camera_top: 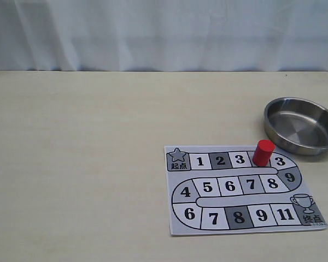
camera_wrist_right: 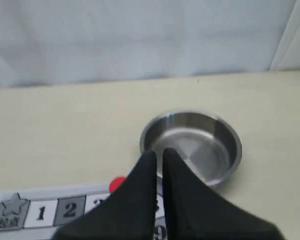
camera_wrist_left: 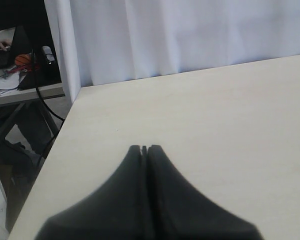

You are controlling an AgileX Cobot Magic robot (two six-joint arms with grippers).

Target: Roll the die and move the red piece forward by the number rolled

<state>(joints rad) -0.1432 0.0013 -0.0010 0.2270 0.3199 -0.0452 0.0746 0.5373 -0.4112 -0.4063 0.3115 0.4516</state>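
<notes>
**Two grippers pinched close, red piece on the board's top row**

Exterior view: a pale table (camera_top: 76,164) ran back to a white curtain (camera_top: 153,33). A paper board (camera_top: 229,188) lay right of the middle, its near right corner close to the frame edge. The red piece (camera_top: 264,153) stood upright on the board's top row, between a square marked 3 and another marked 3, and it hid the number of its own square. A steel bowl (camera_top: 303,128) sat behind and to the right of the board, overlapping its far right corner, with its right rim cut off by the frame. Only its bare, shiny floor showed inside.

Left wrist view: the left gripper (camera_wrist_left: 144,148) was a dark blur over bare table (camera_wrist_left: 215,110), its fingers pressed together with only a hairline slit between the tips and nothing seen in it. Past the table's edge lay dim clutter and a cable that were too dark to make out.

Right wrist view: the right gripper (camera_wrist_right: 159,154) had its fingers drawn narrow, with a thin gap at the tips and nothing visible in it. They covered the near rim of the bowl (camera_wrist_right: 205,145), whose inside again showed only steel. The red piece (camera_wrist_right: 117,184) was a mere sliver beside one finger, the rest hidden behind it. The board (camera_wrist_right: 40,212) was blurred and cut off by the frame, and the fingers covered much of its row.
</notes>
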